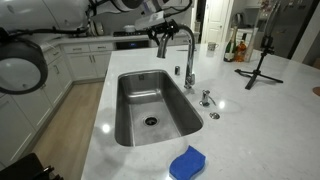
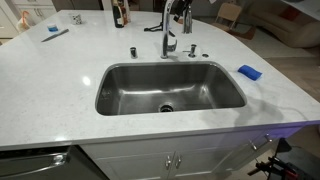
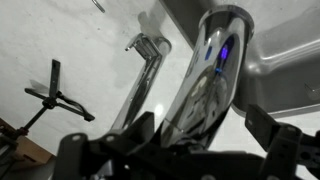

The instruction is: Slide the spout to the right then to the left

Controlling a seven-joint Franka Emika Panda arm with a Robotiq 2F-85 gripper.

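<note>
My jaws are released, spread to either side of the spout [image 3: 210, 70] near the top of its arch. In the wrist view the pad [image 3: 125, 145] at 8 o'clock looks close against the chrome, and the one at 4 o'clock stands just clear of it. I cannot tell whether either truly touches.

The risk I judge greatest is slipping. The tube is round and polished, so a push from one pad could ride up over the bend and leave the spout unmoved. A push aimed off the swing path would lever the base rather than turn it.

The spout [image 1: 188, 48] stands at the right rim of the basin [image 1: 122, 100], at about 1 to 2 o'clock from the drain, in the white table [image 1: 260, 115]. Its riser runs upright, 6 to 12, and the arch curls over toward 9 o'clock with the outlet facing down. A blue sponge [image 1: 186, 162] lies well apart at 6 o'clock.
</note>
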